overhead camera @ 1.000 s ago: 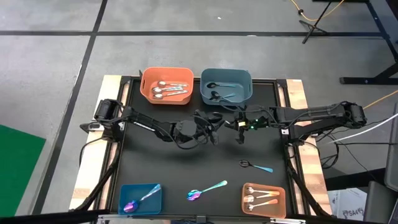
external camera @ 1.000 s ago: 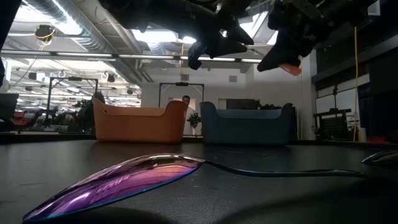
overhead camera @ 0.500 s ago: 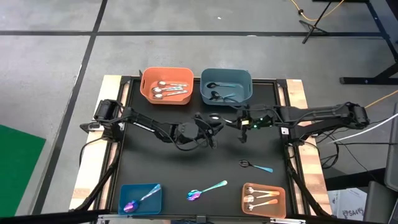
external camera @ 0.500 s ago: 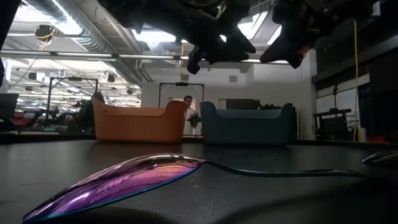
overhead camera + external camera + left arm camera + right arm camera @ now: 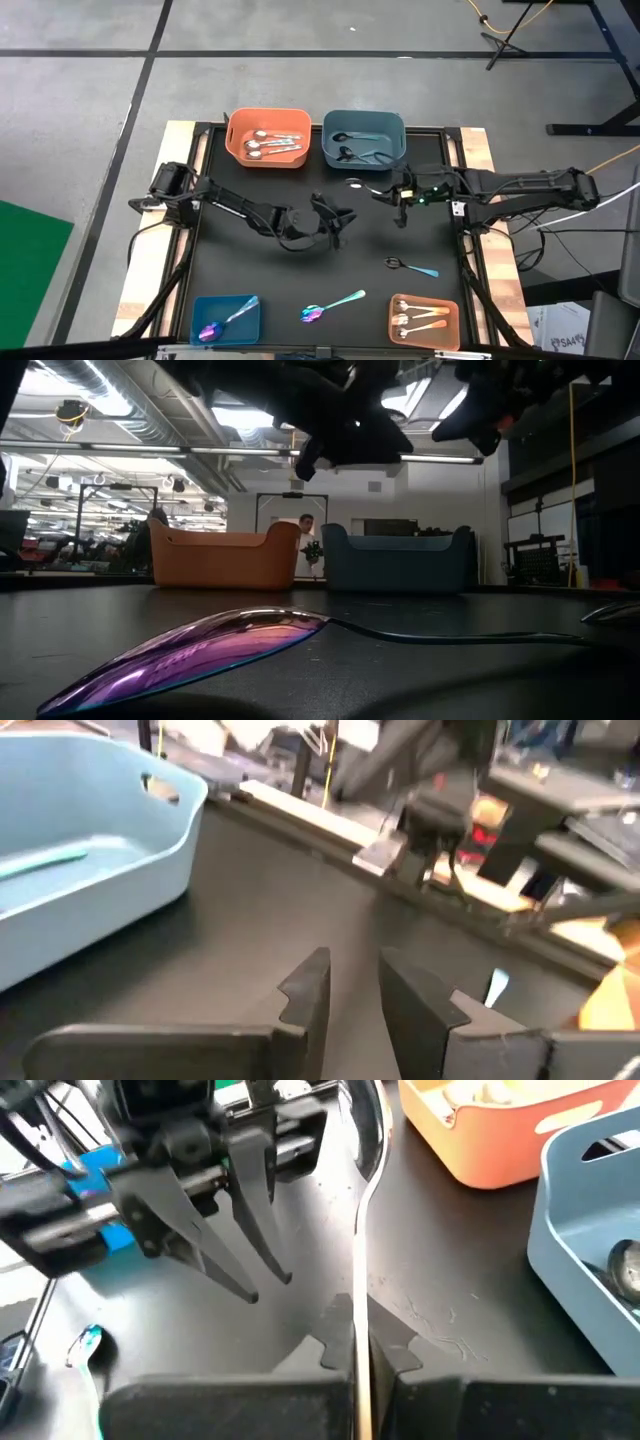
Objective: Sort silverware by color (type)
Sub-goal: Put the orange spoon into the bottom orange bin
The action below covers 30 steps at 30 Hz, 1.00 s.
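A: Bins first. How many?
B: Four. Two deep ones along the far edge of the black bench top (image 5: 250, 260): a rounded orange plastic bin (image 5: 234, 140) and, just beside it on the right, a rounded grey-blue plastic bin (image 5: 398, 135). Two shallow ones at the near edge: a small bright-blue tray (image 5: 200, 310) by the near left corner and a small orange tray (image 5: 452, 305) by the near right corner.

A: And inside them?
B: In the orange bin, plain silver spoons (image 5: 275, 145), three or four, too bunched to count surely. In the grey-blue bin, black spoons (image 5: 355, 152), two or three, overlapping. In the bright-blue tray, one iridescent purple spoon (image 5: 215, 328). In the orange tray, three silver spoons with orange handles (image 5: 420, 318).

A: Any lying loose on the bench?
B: Two. One iridescent purple-blue spoon with a teal handle (image 5: 333, 304) by the middle of the near edge, between the two trays. One dark-bowled spoon with a blue handle (image 5: 411, 267) nearer the right edge, well apart from the first.

A: Grippers?
B: Right gripper (image 5: 357, 1338) hanging over the bench just in front of the grey-blue bin, fingers pinched tight on the orange handle of one thin silver spoon (image 5: 359, 1230), bowl end pointing toward the left arm. Left gripper (image 5: 352, 970) above the middle of the bench, fingers parted by a narrow gap, nothing between them, facing the right one from nearby.
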{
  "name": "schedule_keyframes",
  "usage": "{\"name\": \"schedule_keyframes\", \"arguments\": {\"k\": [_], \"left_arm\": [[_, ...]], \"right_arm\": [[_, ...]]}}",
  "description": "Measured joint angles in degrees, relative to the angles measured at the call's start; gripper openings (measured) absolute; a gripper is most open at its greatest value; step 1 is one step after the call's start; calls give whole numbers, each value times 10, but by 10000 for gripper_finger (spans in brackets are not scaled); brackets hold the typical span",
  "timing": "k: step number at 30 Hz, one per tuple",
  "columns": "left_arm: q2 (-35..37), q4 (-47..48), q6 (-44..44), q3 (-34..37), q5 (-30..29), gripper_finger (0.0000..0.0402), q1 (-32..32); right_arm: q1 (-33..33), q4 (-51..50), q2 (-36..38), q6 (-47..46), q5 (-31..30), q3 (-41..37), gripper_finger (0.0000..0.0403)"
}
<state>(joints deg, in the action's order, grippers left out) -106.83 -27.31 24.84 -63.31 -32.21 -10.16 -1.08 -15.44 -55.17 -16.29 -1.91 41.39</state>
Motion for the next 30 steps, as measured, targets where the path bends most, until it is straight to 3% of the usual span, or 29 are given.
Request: {"name": "schedule_keyframes", "arguments": {"k": [6,14,23,30], "left_arm": [[0,66,3,0,0,82,-12],[0,74,3,0,0,82,-18],[0,88,4,0,-1,82,-18],[0,89,4,0,-1,82,-18]], "right_arm": [[25,-10,20,-27,14,0,0],[134,-11,24,-94,7,0,0],[310,-11,24,-238,-93,0,0],[466,-10,24,-339,-225,0,0]]}}
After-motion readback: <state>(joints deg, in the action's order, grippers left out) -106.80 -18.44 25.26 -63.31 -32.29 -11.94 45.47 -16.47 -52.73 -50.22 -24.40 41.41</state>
